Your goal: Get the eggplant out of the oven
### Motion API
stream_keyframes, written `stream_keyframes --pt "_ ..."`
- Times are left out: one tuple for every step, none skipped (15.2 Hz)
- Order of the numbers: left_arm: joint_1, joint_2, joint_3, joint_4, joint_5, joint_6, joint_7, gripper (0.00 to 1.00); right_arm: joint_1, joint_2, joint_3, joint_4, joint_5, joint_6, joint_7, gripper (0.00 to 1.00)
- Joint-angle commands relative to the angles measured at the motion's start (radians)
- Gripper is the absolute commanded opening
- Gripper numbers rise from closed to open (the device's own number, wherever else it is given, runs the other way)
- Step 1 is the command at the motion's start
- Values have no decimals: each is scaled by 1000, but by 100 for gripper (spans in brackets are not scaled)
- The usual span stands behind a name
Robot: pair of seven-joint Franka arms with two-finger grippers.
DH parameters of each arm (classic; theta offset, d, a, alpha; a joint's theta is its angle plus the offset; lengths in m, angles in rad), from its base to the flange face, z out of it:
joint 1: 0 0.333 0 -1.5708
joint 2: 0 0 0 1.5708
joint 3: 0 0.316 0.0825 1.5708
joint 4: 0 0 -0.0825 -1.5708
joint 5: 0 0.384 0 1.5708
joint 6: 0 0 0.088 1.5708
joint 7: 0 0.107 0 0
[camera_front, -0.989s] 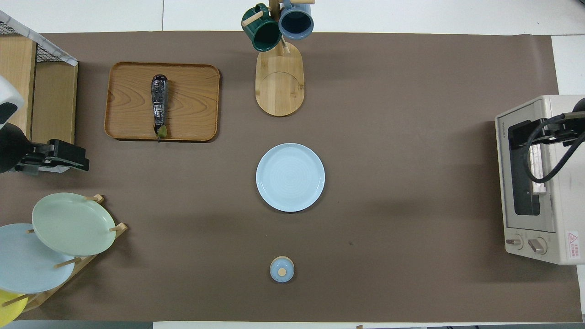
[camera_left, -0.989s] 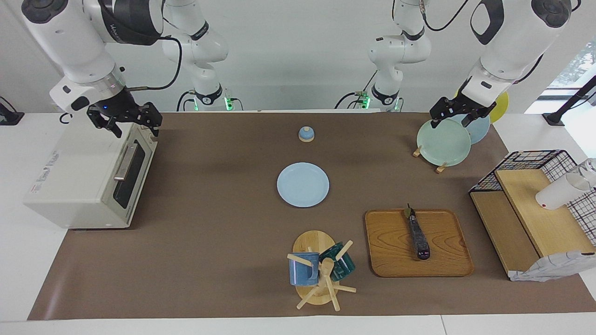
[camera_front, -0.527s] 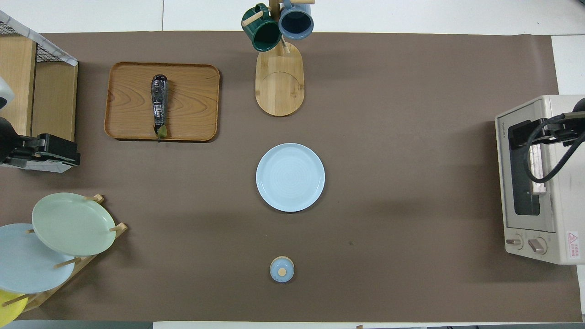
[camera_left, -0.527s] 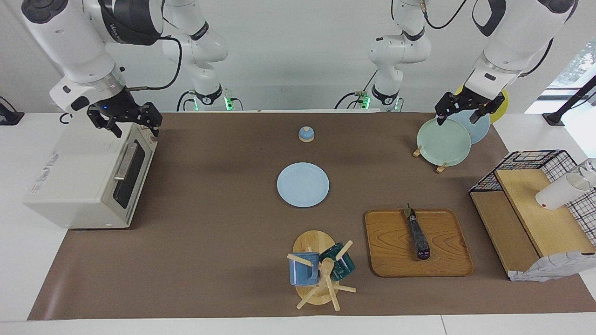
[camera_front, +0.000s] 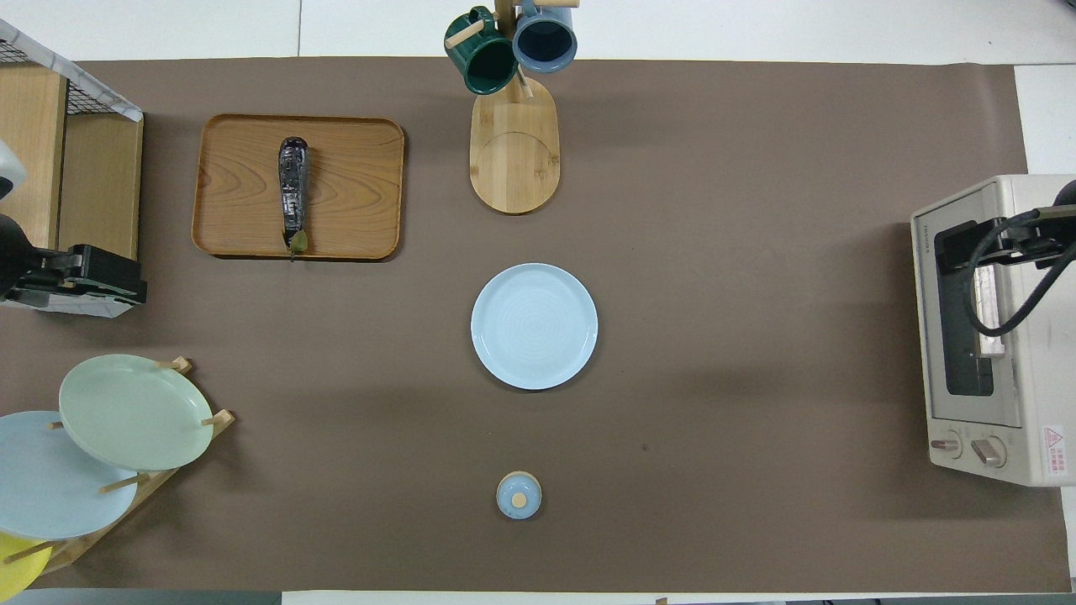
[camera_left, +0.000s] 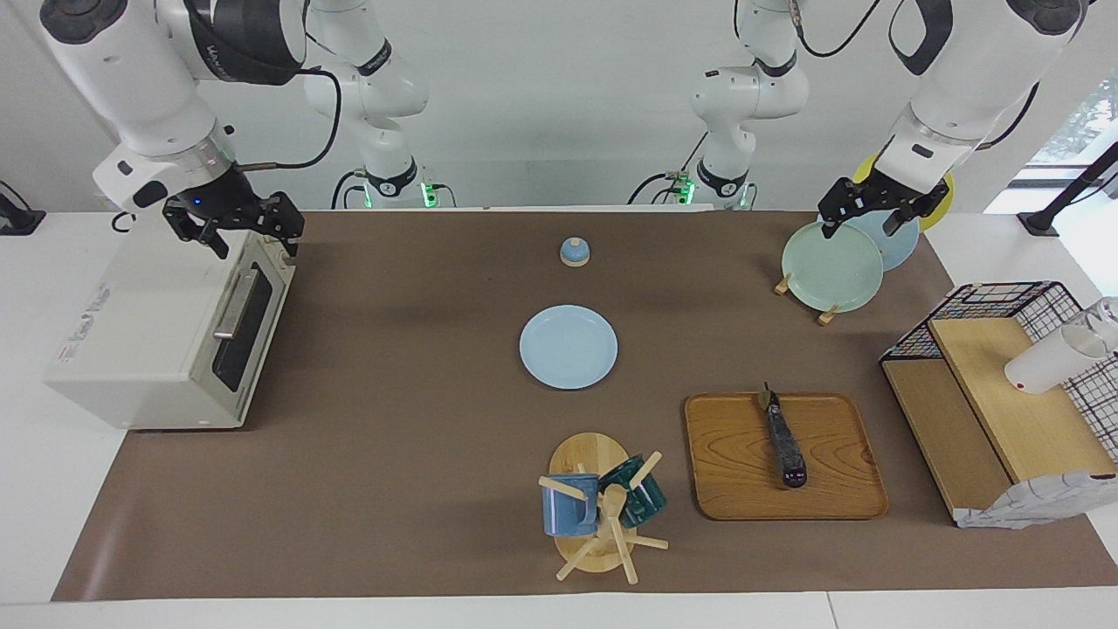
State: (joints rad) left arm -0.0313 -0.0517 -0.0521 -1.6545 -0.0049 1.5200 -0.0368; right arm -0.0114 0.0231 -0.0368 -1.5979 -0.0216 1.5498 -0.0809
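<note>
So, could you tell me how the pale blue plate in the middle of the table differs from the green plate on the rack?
The pale blue plate lies flat on the brown mat, while the green plate leans tilted in a wooden rack. The pale blue plate sits alone mid-table; the green plate overlaps another plate at the left arm's end. Both are round and empty.

The eggplant (camera_left: 783,444), slim and dark purple with a green stem, lies crosswise on a wooden tray (camera_left: 734,489) at the facing view's lower right. The off-white oven (camera_left: 148,332), glass door shut, sits at its left.
</note>
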Motion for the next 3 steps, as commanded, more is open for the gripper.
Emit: stream_keyframes --pt "17 -2 -5 -2 -14 14 15 100 -13 -14 6 -11 15 9 18 100" --pt "16 -2 -5 -2 -14 17 15 100 -13 -14 6 -11 17 9 18 100" --pt "16 -2 -6 -2 -14 17 15 100 -13 -14 6 -11 16 9 18 100"
